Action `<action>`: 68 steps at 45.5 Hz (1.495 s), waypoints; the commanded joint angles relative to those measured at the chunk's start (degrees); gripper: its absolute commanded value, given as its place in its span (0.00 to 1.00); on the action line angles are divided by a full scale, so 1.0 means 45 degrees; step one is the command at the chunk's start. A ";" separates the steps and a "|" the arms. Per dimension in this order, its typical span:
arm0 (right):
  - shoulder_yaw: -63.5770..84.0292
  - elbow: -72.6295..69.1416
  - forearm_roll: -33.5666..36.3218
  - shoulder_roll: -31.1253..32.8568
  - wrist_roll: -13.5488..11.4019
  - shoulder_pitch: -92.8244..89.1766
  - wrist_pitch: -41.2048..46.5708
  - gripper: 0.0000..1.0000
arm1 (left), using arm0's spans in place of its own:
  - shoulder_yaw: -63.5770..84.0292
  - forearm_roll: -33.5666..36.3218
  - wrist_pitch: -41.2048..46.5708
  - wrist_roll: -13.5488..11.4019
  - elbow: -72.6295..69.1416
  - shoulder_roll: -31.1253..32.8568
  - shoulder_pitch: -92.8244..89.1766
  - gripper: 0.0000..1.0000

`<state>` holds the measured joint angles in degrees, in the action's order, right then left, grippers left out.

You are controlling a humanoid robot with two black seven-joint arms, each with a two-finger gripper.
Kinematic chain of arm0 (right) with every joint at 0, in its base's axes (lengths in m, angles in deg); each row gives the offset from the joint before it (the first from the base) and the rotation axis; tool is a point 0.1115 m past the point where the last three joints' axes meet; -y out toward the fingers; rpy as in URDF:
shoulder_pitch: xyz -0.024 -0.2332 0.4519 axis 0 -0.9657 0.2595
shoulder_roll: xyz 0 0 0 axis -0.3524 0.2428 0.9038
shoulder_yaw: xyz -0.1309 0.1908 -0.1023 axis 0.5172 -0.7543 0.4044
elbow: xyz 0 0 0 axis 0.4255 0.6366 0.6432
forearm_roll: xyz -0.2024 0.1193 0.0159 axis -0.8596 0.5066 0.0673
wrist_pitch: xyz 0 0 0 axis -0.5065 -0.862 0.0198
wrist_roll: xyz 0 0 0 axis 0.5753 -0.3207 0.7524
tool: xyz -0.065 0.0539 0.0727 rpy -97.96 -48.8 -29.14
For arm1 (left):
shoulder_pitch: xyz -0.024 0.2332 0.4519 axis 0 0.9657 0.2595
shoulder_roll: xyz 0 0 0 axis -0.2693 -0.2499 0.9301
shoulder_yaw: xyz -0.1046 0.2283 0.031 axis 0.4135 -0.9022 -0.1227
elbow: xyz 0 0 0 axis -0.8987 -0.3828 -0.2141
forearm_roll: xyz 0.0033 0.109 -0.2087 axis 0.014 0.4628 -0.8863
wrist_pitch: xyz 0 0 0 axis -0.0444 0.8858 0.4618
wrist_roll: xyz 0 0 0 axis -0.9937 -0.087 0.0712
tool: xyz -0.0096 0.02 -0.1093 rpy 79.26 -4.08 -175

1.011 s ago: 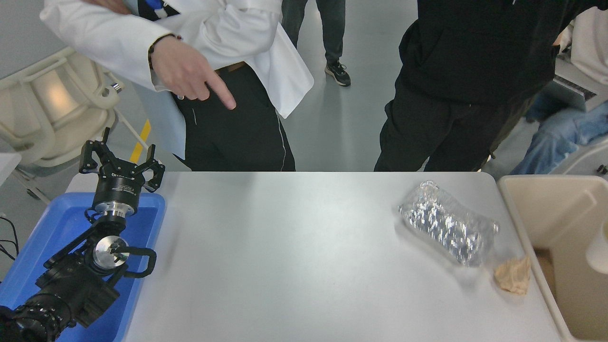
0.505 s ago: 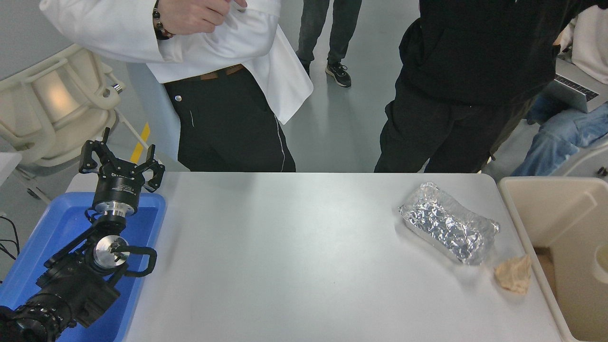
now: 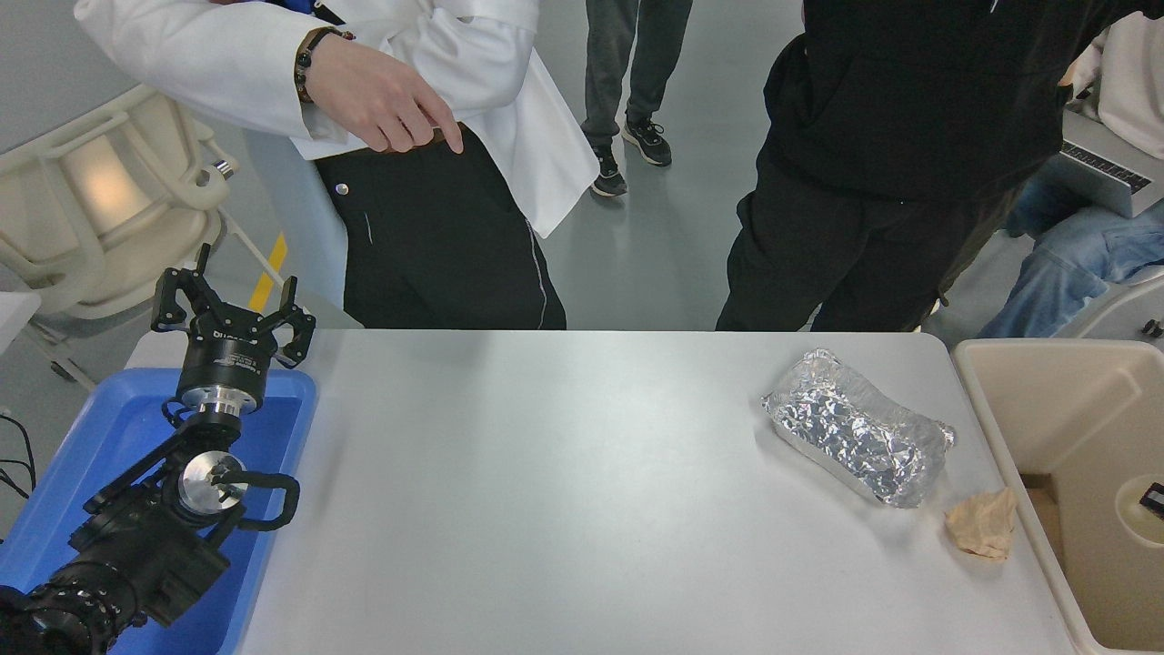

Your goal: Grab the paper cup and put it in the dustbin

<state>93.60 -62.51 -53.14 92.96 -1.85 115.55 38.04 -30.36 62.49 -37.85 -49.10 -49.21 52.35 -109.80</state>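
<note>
While my right end effector [image 3: 1153, 496] shows only a dark sliver whose state I cannot tell, the small cream-white paper cup [image 3: 1141, 506] sits inside the large beige plastic dustbin [image 3: 1046, 382], so the task looks nearly finished

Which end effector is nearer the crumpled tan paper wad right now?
Right. A black bit of the right end effector shows at the frame's right edge, beyond the crumpled tan paper wad. The left end effector is parked across the table.
</note>
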 commanded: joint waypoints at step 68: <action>1.0040 -1.3065 -0.0176 0.0834 0.0100 1.8893 0.7006 1.00 | 0.0000 0.0002 0.0000 0.0000 0.0010 0.0000 0.0000 0.99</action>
<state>133.61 -115.74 -54.33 101.55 -1.62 181.50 50.04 -30.36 62.49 -37.85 -49.10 -49.19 52.35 -109.80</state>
